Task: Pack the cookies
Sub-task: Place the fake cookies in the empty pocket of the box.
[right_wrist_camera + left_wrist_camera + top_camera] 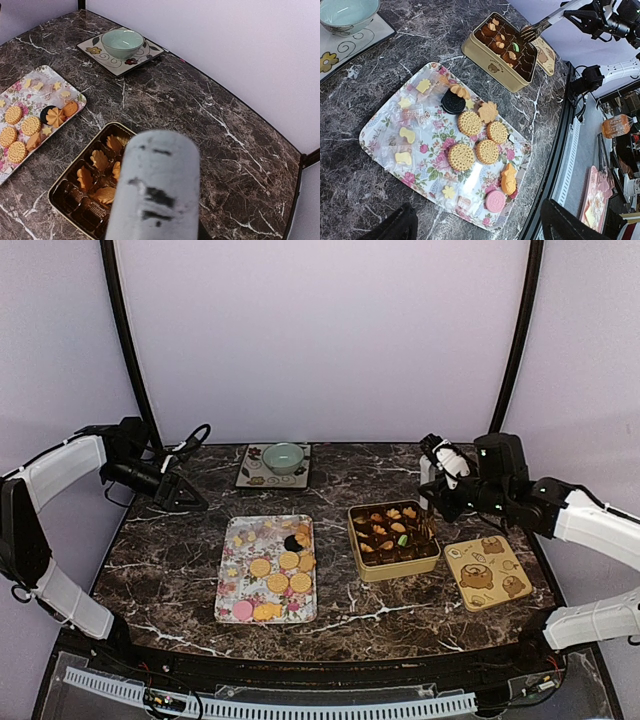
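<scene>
**Tongs over the tin: a knock or a drop is the hazard**

A cookie already seated could be crushed or tipped out if the tongs (540, 27) are lowered too steeply, as their tips hang just above the cups at the 2 o'clock corner of the tin (398, 570). Whether anything is pinched in the tips cannot be told.

The right gripper (437, 485) is closed on the tongs' handle and reaches in from 3 o'clock. The left gripper (186, 498) is parked at 10 o'clock, fingers spread wide. Most cookies (280, 570) lie on the tray (222, 595) at 8 o'clock.
</scene>
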Available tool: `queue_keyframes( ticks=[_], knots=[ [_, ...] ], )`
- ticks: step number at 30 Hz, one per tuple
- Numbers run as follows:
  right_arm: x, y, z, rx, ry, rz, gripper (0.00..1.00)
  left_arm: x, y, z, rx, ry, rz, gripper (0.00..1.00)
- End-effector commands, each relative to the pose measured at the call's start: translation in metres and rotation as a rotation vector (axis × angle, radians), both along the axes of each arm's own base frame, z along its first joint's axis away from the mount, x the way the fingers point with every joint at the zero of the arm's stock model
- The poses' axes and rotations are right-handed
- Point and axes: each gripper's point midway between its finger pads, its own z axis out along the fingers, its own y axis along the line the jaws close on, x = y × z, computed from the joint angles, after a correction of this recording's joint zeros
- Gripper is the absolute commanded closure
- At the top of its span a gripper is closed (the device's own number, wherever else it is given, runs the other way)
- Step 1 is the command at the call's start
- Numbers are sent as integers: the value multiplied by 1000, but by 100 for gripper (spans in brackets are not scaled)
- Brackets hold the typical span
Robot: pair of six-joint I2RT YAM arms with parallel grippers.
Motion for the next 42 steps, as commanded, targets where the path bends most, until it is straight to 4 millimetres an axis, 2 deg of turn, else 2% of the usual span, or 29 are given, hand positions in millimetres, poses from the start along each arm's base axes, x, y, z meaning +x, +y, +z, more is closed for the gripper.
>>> queue_keyframes(
  ticks=[1,6,17,26,38,42],
  knots=[
    [8,-1,13,28,-57,-12,97,-2,-1,10,-26,-11,-13,13],
    [9,1,15,41,-61,-4,86,-3,-1,12,-25,-14,-14,13],
    [12,1,17,62,-68,-8,75,-4,-2,13,-30,-12,-22,13],
    [6,2,23,79,-63,13,66,-6,-2,13,-32,-9,-26,13],
    [11,-6,43,69,-110,-9,72,-7,-2,15,-29,-12,-28,13],
    [14,-10,37,53,-100,-21,72,-8,-2,14,-29,-11,-29,13]
  ],
)
